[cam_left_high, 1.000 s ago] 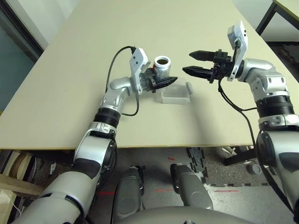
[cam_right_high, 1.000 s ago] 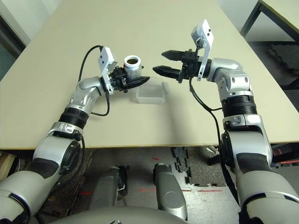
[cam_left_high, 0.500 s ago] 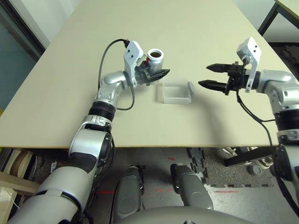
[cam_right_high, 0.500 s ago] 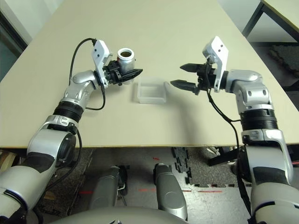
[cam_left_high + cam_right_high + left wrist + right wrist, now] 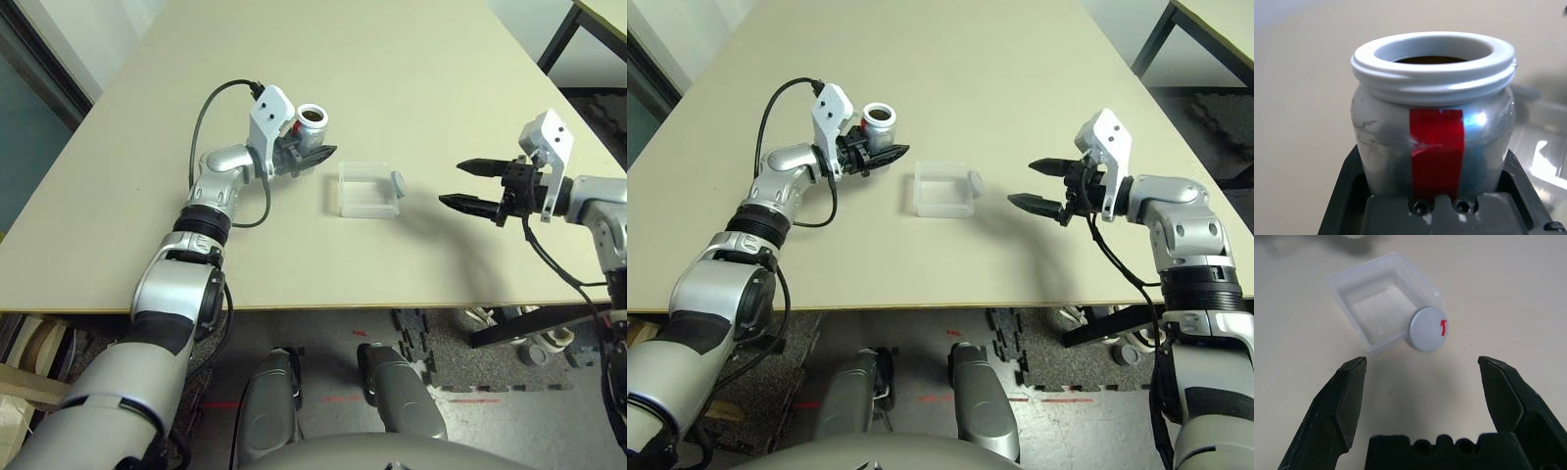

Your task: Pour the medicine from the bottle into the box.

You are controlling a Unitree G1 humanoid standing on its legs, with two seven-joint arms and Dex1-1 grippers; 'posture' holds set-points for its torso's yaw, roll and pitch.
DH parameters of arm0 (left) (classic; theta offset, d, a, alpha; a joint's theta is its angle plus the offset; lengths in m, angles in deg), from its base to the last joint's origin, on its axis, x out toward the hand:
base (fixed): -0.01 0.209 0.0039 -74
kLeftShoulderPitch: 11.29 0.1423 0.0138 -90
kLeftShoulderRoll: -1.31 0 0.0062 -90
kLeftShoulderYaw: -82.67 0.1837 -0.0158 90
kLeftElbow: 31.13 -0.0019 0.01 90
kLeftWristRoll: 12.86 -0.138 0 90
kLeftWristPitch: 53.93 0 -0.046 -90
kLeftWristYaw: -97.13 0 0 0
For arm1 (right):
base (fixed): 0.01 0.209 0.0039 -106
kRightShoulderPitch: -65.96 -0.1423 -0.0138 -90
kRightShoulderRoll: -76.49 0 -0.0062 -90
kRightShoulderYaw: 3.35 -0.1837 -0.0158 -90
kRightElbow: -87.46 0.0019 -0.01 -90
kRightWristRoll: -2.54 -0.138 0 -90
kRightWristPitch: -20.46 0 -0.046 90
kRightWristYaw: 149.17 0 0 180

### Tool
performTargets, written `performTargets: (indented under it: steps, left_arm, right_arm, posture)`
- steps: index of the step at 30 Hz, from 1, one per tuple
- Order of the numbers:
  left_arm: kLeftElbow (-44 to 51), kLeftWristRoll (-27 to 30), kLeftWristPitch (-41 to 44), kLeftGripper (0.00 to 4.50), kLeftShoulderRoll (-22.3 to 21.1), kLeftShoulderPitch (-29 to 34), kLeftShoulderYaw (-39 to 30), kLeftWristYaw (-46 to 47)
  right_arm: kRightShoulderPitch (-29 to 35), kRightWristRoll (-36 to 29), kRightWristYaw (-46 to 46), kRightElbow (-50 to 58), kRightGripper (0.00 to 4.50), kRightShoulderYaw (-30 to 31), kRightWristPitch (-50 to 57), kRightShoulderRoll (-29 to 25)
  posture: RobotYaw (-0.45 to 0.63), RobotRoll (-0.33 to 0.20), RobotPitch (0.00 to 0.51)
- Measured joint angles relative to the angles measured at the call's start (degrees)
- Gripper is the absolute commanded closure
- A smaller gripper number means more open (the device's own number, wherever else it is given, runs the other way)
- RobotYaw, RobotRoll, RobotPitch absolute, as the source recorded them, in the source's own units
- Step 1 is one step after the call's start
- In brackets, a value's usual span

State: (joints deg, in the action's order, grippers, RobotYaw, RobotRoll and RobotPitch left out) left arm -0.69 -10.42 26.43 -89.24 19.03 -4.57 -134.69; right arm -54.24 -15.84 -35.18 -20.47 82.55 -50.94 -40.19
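The bottle [image 5: 1432,142], uncapped and roughly upright, is clamped between my left gripper's [image 5: 315,162] fingers, held over the table [image 5: 196,274] to the left of the clear box [image 5: 368,212]. My right gripper [image 5: 1422,360] stands wide open with nothing between its fingers, on the box's other side. I see the grey cap [image 5: 1427,329] leaning against the box's wall, its red mark showing.

Glossy metallic bottle [image 5: 1437,147]; clear smooth plastic box [image 5: 368,211]; matt cap [image 5: 1428,329].
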Motion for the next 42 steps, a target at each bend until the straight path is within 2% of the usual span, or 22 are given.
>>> performTargets:
  steps: [10,13,16,19,23,27,29,34,42]
  left_arm:
    - [-0.2,-3.3,-2.0,1.90,0.0,-1.6,2.2,0.9]
    - [-0.2,-6.5,-3.6,1.90,-0.1,-2.7,4.8,2.3]
    - [0.1,-12.9,-8.5,1.90,-0.8,-3.8,9.9,6.0]
    - [0.6,-22.3,-15.3,1.90,-2.4,-5.3,16.7,13.2]
    - [0.7,-37.7,-22.1,1.90,-4.5,-8.3,26.9,28.1]
    - [0.4,-58.0,-23.2,1.90,-6.4,-15.0,41.1,47.8]
    - [-0.4,-63.0,-22.7,1.90,-5.7,-17.0,44.5,53.7]
    - [-5.7,-67.0,-21.2,1.90,-2.1,-19.2,47.8,60.1]
    - [-9.2,-71.3,-20.9,1.90,-1.8,-22.6,52.2,64.9]
  right_arm:
    - [1.5,-1.1,0.7,0.3,0.00,-0.1,0.0,1.1]
    - [1.7,-1.1,0.8,0.4,0.00,-0.1,0.0,1.2]
    - [1.7,-1.1,0.8,0.8,0.00,-0.1,0.0,1.3]
    - [1.6,-1.1,0.9,0.9,0.00,-0.1,0.1,1.7]
    - [1.6,-1.1,0.9,0.9,0.00,-0.1,0.1,2.1]
    - [1.6,-1.1,1.0,0.9,0.00,-0.1,0.4,2.6]
    - [1.5,-1.2,1.0,1.0,0.00,-0.1,0.5,2.8]
    - [1.4,-1.2,1.3,1.2,0.00,-0.1,0.9,3.1]
    - [1.5,-1.7,1.5,2.0,0.00,-0.1,1.3,3.1]
  posture:
    - [-0.24,0.000,0.123]
    - [-0.24,0.000,0.122]
    - [-0.24,0.000,0.123]
    - [-0.23,0.000,0.125]
    - [-0.23,0.000,0.125]
    - [-0.23,0.000,0.125]
    - [-0.23,0.000,0.127]
    - [-0.24,0.000,0.129]
    - [-0.23,0.000,0.131]
